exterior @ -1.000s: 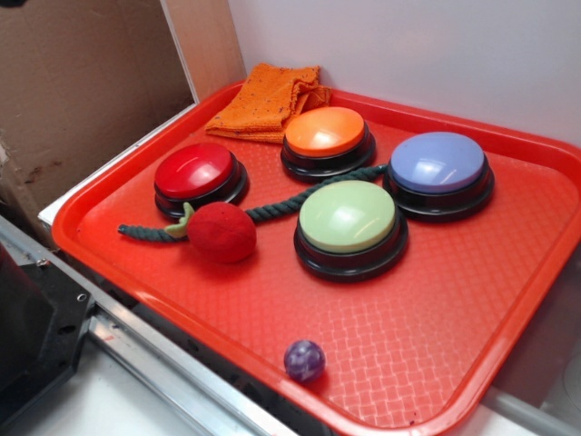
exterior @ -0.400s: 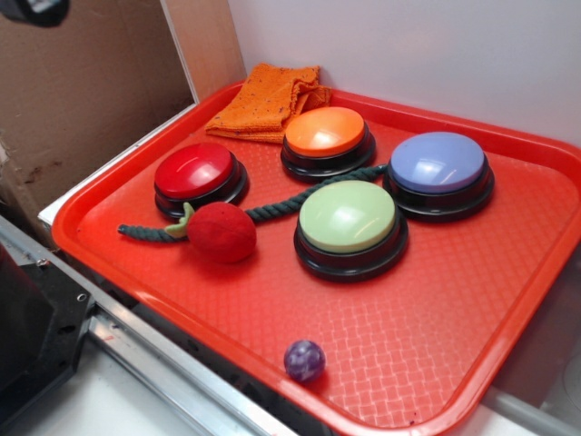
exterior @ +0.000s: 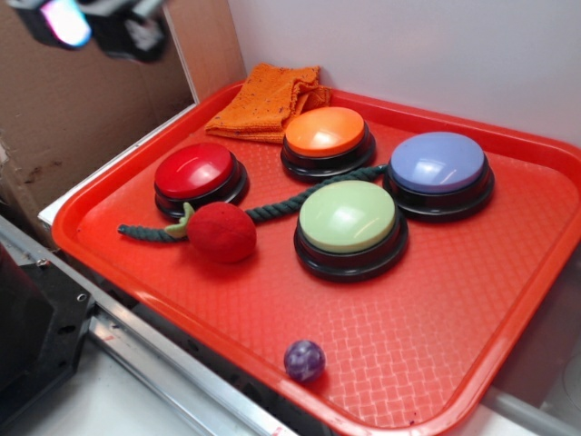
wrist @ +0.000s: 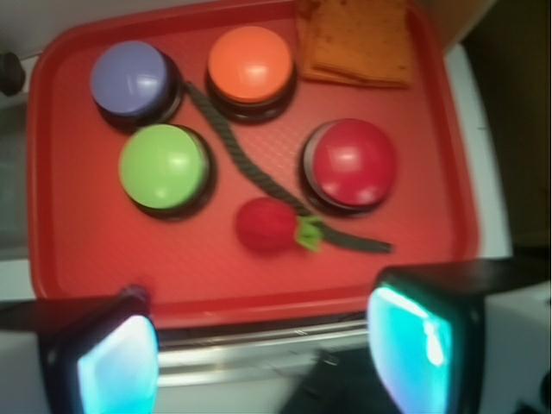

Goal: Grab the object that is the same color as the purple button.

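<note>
White wall and brown cardboard back a red tray (exterior: 436,363) on a pale counter. Claw (wrist: 259,354): seen in the wrist view as two glowing teal fingers (wrist: 116,366) set wide apart with nothing between them, high above the tray's near rim; in the exterior view it is a blurred shape at the top left corner (exterior: 91,23). Ahead of the claw, in the wrist view: purple button (wrist: 131,78) far left, orange button (wrist: 250,65) beside it, orange cloth (wrist: 355,39) far right, green button (wrist: 164,166) and red button (wrist: 352,162) nearer. Green rope (wrist: 233,147) runs between the buttons to a red fuzzy ball (wrist: 267,226) (nearest the claw). Purple ball (exterior: 304,360): partly in the wrist view, just above the left finger; lies alone by the tray's front rim, well apart from the claw.
</note>
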Controlling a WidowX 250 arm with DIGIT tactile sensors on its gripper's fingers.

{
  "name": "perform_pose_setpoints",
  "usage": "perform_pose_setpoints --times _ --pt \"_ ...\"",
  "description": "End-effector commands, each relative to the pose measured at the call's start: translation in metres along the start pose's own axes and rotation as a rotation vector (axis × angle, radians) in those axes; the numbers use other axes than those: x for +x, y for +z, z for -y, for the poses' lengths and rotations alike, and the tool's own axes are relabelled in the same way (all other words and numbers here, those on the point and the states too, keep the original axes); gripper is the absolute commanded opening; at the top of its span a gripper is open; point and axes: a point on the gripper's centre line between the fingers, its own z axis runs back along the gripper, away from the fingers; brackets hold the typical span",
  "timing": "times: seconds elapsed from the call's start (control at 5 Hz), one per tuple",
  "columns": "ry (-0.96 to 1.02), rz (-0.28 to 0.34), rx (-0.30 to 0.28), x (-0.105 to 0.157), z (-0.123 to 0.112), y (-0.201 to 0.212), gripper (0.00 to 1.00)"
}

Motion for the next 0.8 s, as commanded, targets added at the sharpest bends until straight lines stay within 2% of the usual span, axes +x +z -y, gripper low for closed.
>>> perform_pose_setpoints --times 0.0,0.2,0.4,0.6 --pt "0.070 0.016 -0.095 0.008 0.051 -0.041 1.00" --pt "0.118 -0.023 -0.169 0.006 0.064 -0.063 1.00" --pt "0.123 -0.082 -0.174 0.001 0.070 -0.081 1.00" --pt "0.084 -0.109 -0.130 -0.004 0.081 -0.101 1.00"
